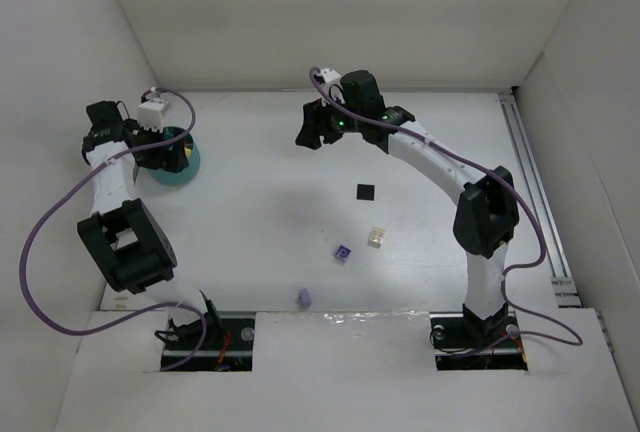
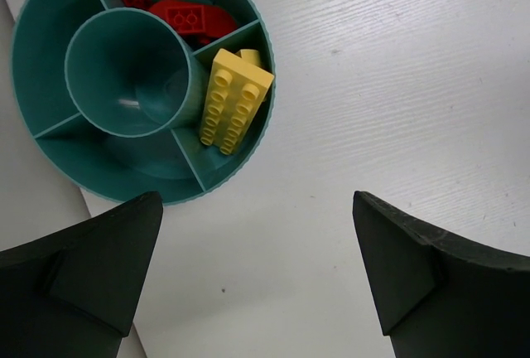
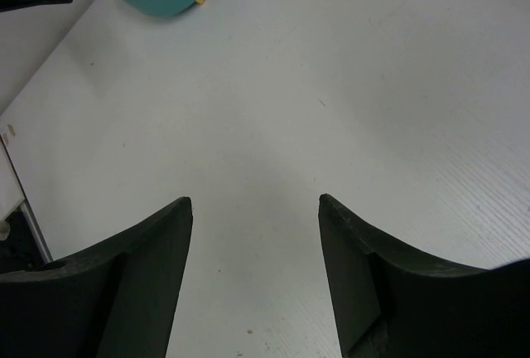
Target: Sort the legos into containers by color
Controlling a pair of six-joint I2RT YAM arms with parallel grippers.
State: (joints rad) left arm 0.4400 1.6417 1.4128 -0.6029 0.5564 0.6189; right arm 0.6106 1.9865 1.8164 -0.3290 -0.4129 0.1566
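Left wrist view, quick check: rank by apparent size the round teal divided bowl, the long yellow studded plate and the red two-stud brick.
1. round teal divided bowl, by far the largest.
2. long yellow studded plate.
3. red two-stud brick, smallest as seen, though part of it may be hidden, so the gap is unsure.

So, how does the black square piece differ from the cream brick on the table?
Colour: the black square is very dark against the white surface, while the cream brick is pale and almost blends into it.
Shape: the black square looks flat, while the cream brick looks thicker.
Place: the black square lies farther back, and the cream brick lies nearer the front edge.
Both lie loose on the table, apart from each other, not held, and well away from the teal bowl.
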